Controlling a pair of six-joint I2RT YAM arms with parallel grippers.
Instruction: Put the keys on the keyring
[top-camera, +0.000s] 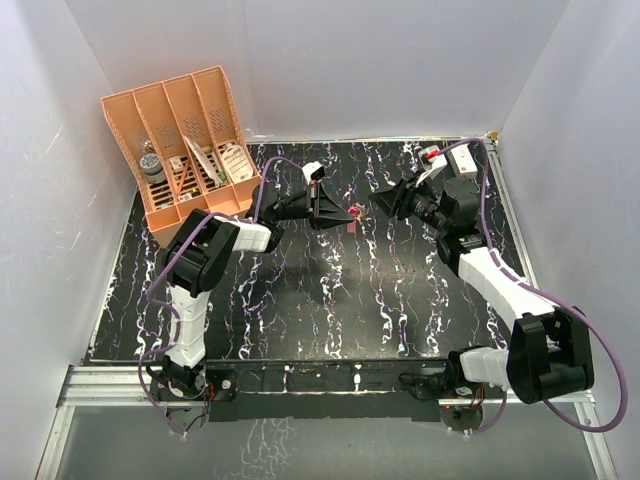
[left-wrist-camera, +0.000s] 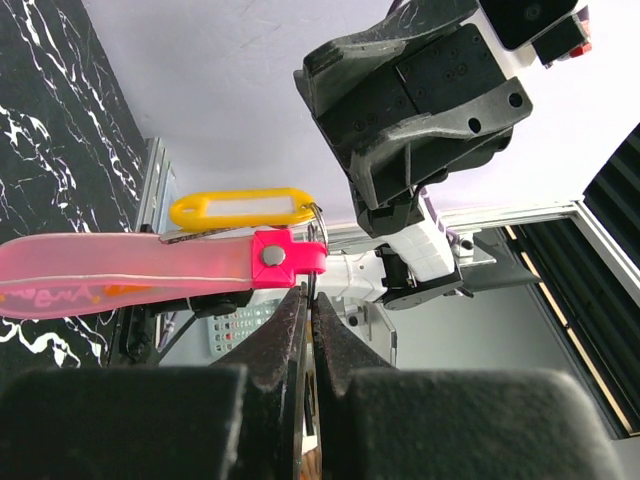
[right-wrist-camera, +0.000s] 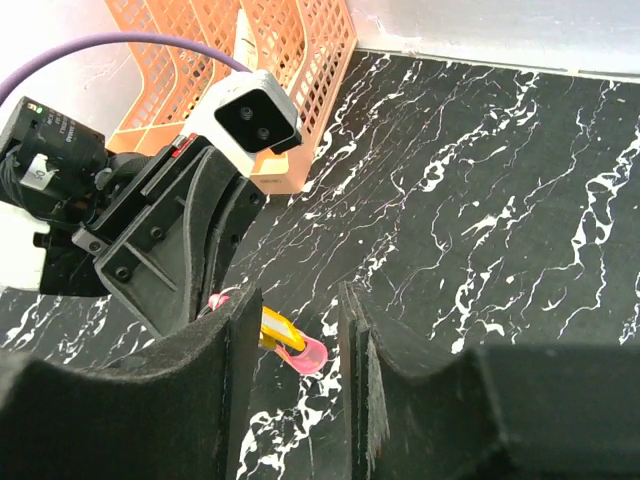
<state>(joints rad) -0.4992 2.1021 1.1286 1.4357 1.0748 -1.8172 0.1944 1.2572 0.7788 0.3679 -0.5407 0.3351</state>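
Observation:
My left gripper (left-wrist-camera: 311, 292) is shut on the thin dark metal ring of the keyring (left-wrist-camera: 130, 270), a pink-red strap fob that sticks out sideways. A flat yellow key piece with a white window (left-wrist-camera: 240, 208) lies along the strap, its end at the ring. From above, the keyring (top-camera: 355, 213) hangs over the table's back middle between the left gripper (top-camera: 338, 210) and the right gripper (top-camera: 378, 203). My right gripper (right-wrist-camera: 297, 295) is open, facing the left one. The strap's pink end (right-wrist-camera: 312, 355) and the yellow piece (right-wrist-camera: 278, 328) show in the gap between its fingers, untouched.
An orange mesh file organizer (top-camera: 185, 150) holding small items stands at the back left corner of the black marbled table (top-camera: 350, 300). A small white box (top-camera: 462, 158) sits at the back right. White walls enclose the table on three sides.

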